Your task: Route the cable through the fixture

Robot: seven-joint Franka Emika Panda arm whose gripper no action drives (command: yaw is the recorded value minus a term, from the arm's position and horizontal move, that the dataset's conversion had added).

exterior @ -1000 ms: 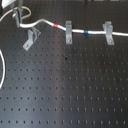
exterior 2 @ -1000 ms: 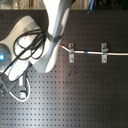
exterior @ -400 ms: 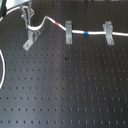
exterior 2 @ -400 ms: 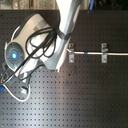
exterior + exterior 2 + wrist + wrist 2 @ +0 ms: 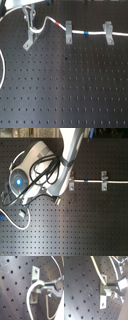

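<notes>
3 grey clips are seen in the first exterior view: the slanted fixture (image 5: 31, 37) at the first exterior view's left and 2 upright clips (image 5: 68, 32) (image 5: 108, 31) toward its right. The white cable (image 5: 95, 34) is already laid through both upright clips, with the red band (image 5: 62, 24) before the nearer one and the blue band (image 5: 86, 33) between them. The gripper (image 5: 30, 15) is placed just above the fixture, with the cable arching away from it. More cable is looped along the first exterior view's left edge.

In the second exterior view the arm (image 5: 70, 158) and its base (image 5: 22, 178) cover the fixture, so nothing there can be judged. Open perforated board (image 5: 85, 228) is left all around below.

In the first wrist view the fingers (image 5: 53, 288) are closed narrow on the cable (image 5: 31, 293), which runs down almost straight to the fixture (image 5: 35, 283), touching its slot edge. Whether it is seated cannot be told.

In the second wrist view the cord (image 5: 99, 269) comes up from below and bends over to the fingertip (image 5: 112, 286) just beside the bracket (image 5: 105, 296).

Judgement: the cable should be kept taut and lowered along the slanted slot, not pushed across its lip. The fingers are crowded only by the clip walls; free board is left on every other side for withdrawal.
</notes>
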